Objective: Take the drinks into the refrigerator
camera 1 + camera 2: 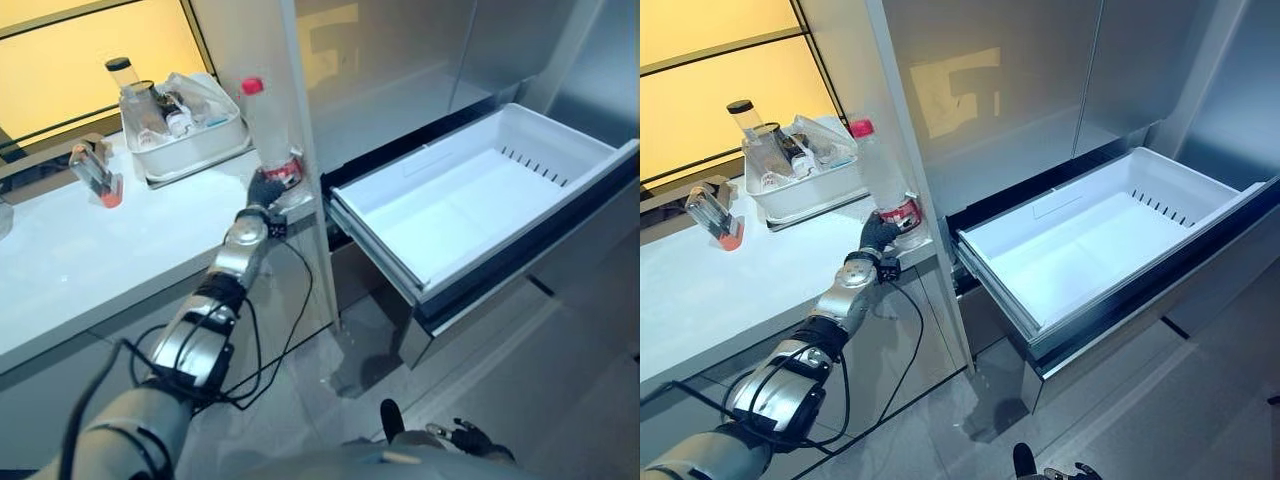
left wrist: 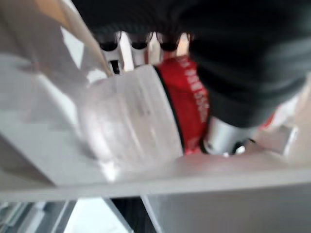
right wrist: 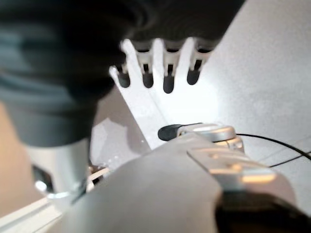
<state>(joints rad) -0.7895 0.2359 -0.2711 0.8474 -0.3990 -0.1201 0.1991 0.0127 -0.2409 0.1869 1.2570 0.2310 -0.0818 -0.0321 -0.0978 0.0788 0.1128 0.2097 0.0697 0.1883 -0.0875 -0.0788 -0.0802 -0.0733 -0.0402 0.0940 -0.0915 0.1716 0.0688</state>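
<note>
Drinks bottle (image 1: 268, 130), clear with a red cap and a red label band low on its body, stands upright at the right end of the white bench (image 1: 60, 260), its long axis vertical and the cap pointing up. It stands just beside the grey refrigerator's (image 1: 1040, 70) tall side panel.

Going by size: the refrigerator takes the upper right of the head views, its doors closed above. Below them its white drawer (image 1: 1070, 240) is pulled out, with a row of slots in its far wall. The bench runs along the left, under a yellow-lit window. On it, behind the bottle, sits a white tray (image 1: 190, 145) with a dark-capped container and crumpled clear wrapping, whose contents are hard to make out. Further left lies a small clear item with an orange end (image 1: 97, 172), too small to identify.

The left robot hand (image 1: 264, 188) is at the bottle's base; in the left wrist view its fingers (image 2: 138, 46) curl round the far side of the bottle by the red band, thumb against it, gripping it. The bottle's cap is cut off there.

The right robot hand (image 3: 160, 68) hangs low over the grey floor, fingers straight and relaxed, holding nothing.
</note>
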